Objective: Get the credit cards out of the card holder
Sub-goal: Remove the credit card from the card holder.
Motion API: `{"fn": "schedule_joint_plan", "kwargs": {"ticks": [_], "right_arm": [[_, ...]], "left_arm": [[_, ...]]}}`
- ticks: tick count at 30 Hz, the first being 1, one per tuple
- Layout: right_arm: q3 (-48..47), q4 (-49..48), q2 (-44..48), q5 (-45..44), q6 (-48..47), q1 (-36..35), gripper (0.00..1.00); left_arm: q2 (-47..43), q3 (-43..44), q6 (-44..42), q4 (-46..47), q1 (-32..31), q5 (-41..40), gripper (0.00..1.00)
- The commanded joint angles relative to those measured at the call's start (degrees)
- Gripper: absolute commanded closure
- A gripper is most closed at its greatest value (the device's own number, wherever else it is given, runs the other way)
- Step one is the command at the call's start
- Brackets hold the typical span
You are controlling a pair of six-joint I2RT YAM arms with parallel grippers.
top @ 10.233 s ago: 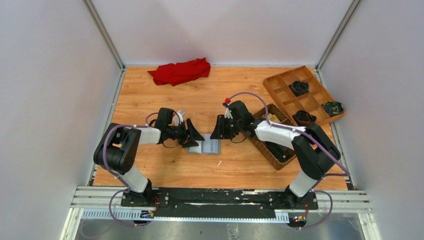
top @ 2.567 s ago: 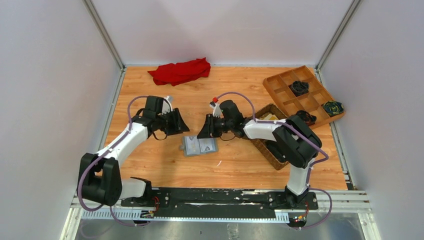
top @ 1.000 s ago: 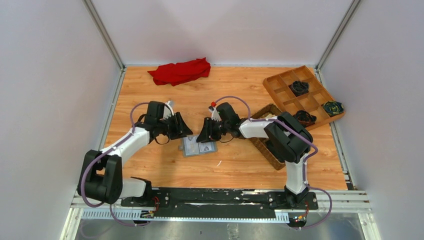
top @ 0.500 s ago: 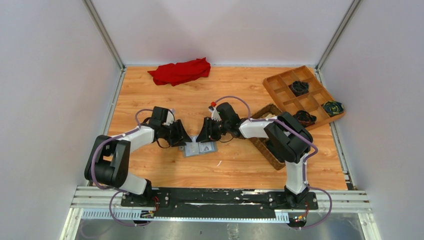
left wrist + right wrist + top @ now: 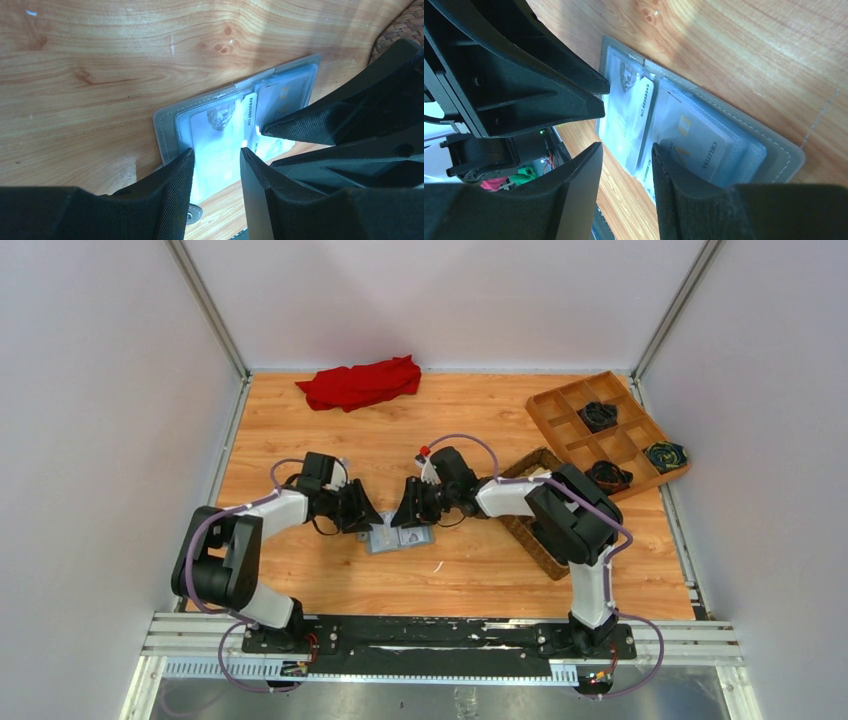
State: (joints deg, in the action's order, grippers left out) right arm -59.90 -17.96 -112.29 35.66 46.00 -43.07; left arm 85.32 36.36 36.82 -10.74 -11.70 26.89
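Observation:
The grey card holder (image 5: 402, 538) lies open on the table between my two grippers. In the left wrist view its grey rim (image 5: 165, 131) frames clear sleeves that hold pale credit cards (image 5: 216, 134), one with a printed number strip. In the right wrist view the holder (image 5: 785, 152) shows a numbered pale card (image 5: 643, 102) and a pale card with a gold mark (image 5: 698, 139). My left gripper (image 5: 216, 152) is open over the holder's left half. My right gripper (image 5: 626, 147) is open over the middle, tips close to the cards. The two grippers nearly meet in the top view.
A brown woven basket (image 5: 541, 520) stands just right of the right arm's wrist. A wooden divided tray (image 5: 606, 430) with dark items sits at the back right. A red cloth (image 5: 360, 382) lies at the back. A small white scrap (image 5: 437, 566) lies in front of the holder.
My left gripper has moved left onto the holder's left edge. My right gripper has moved left and down over the holder. The holder lies open in about the same place.

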Motion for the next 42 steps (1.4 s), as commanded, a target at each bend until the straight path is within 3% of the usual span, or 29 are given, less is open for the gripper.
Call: {"fn": "schedule_joint_plan", "kwargs": {"ticks": [1, 8, 13, 18, 23, 42], "right_arm": [[-0.6, 7.6, -2.6, -3.8, -2.4, -0.7, 0.54], [-0.6, 7.5, -4.5, -3.4, -1.8, -1.1, 0.54], [1.4, 0.2, -5.0, -1.4, 1.3, -1.1, 0.58], [4.1, -6.6, -4.1, -1.1, 4.6, -0.8, 0.73], [5.3, -8.9, -3.3, -1.3, 5.9, -0.6, 0.99], [8.8, -3.7, 2.2, -0.7, 0.2, 3.7, 1.00]], "left_arm": [[4.2, -1.9, -2.8, -1.7, 0.6, -4.9, 0.54], [6.9, -3.4, -2.4, 1.5, 0.9, -2.3, 0.54], [7.0, -3.4, -2.6, 1.7, 1.0, -2.0, 0.54], [6.9, -3.2, -3.0, 1.1, 1.1, -2.2, 0.54], [6.8, -3.3, -3.5, 0.8, 1.2, -2.3, 0.55], [5.8, -2.6, -4.3, -0.7, 2.2, -2.9, 0.55]]}}
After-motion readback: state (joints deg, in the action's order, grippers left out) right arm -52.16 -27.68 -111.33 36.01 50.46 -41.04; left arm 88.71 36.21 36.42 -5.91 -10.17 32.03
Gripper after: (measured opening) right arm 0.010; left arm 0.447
